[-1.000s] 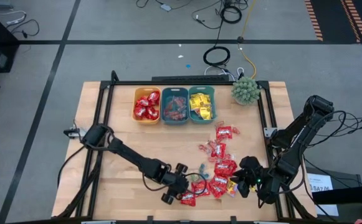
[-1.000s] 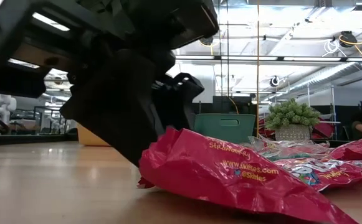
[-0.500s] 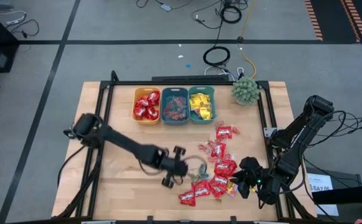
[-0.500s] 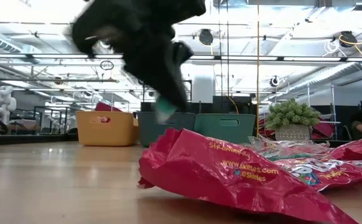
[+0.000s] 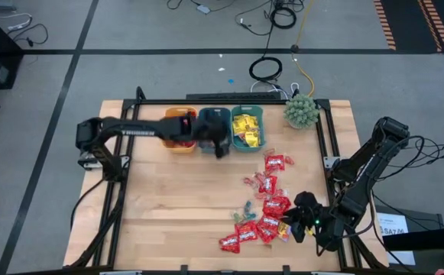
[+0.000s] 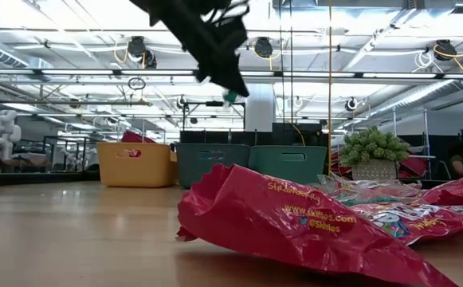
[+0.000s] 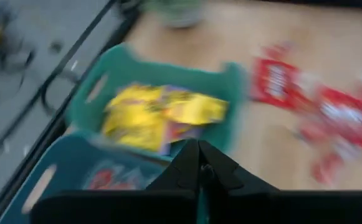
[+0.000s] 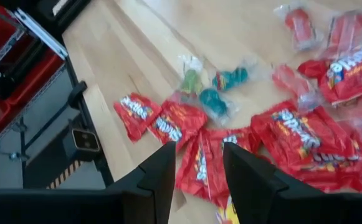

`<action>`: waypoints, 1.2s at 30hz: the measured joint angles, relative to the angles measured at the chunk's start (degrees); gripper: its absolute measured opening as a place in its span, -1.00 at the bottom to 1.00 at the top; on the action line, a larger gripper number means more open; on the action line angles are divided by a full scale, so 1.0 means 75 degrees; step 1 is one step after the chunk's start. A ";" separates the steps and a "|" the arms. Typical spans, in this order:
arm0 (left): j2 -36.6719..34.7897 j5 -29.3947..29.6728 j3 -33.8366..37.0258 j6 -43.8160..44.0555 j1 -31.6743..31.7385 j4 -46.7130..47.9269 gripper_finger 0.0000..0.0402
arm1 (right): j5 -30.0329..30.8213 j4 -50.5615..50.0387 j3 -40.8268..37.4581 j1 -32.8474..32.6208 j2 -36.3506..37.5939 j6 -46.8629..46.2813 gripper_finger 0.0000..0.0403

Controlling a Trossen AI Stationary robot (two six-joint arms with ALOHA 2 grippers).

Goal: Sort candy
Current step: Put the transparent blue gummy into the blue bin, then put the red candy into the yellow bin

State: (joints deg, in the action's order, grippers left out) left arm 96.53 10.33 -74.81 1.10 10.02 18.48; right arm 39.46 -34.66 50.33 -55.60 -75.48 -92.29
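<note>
The left gripper (image 5: 220,145) has swung from the candy (image 5: 264,218) heap at the bench's (image 5: 153,206) near edge to the bins (image 5: 214,130), fingers pinched on a tiny teal piece (image 6: 229,98), so a drop looks imminent. The right gripper (image 8: 196,163) waits, fingers parted, over the heap.

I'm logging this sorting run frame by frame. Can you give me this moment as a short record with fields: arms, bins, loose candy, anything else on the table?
left gripper: over the middle bin, shut on a small teal piece
right gripper: open, low at the table's near right, by the loose pile
orange bin: red packets
right teal bin: yellow packets
loose candy: mostly red packets, some small teal pieces, near right of the table
plant: far right corner
</note>
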 joint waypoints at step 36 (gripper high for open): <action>0.0012 -0.0897 -0.0082 -0.1844 0.1251 -0.0980 0.13 | 0.0136 -0.1025 0.0000 0.0073 0.0000 -0.0146 -0.38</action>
State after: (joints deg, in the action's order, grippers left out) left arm 96.62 3.60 -75.42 -12.73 19.40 11.14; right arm 40.48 -42.34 50.33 -55.05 -75.48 -93.38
